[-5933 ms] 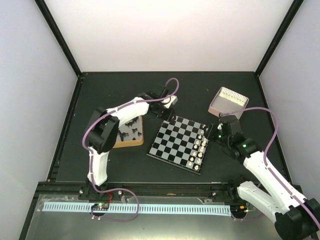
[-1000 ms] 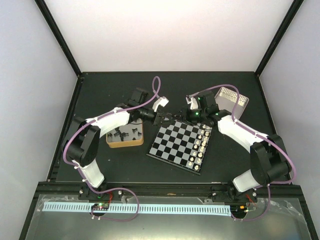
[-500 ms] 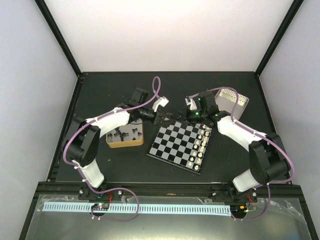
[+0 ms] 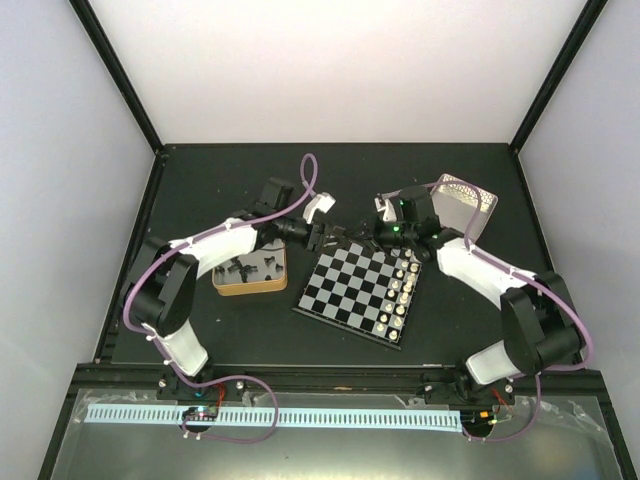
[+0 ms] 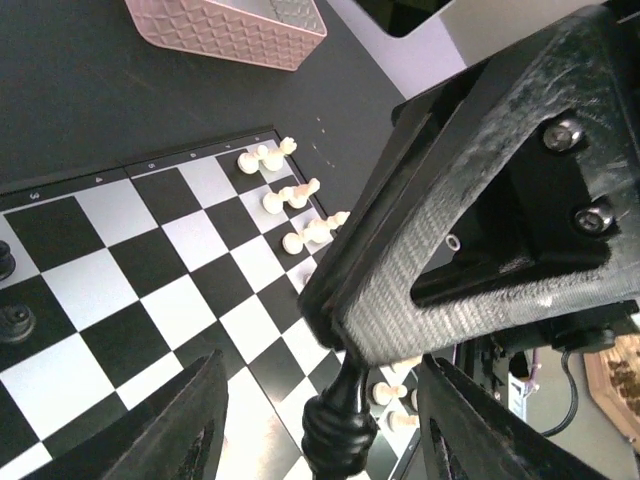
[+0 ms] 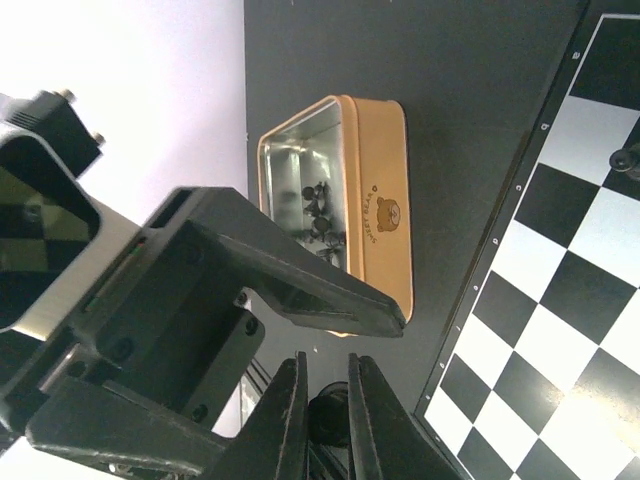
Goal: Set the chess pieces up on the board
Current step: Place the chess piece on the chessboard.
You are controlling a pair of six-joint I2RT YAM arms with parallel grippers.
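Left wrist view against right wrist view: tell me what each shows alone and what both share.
Left wrist only: the pink box and the white pieces. Right wrist only: the bear on the tin's side. Both: the tin with black pieces in it, the board, the open left gripper, and the right gripper shut on a black piece.

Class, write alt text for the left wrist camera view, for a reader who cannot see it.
The right arm's black tool pinches the top of a small black chess piece above a black-and-white checkered board, between the left arm's own spread fingers. Cream chess pieces line one edge of the board; a pink ribbed box sits beyond.
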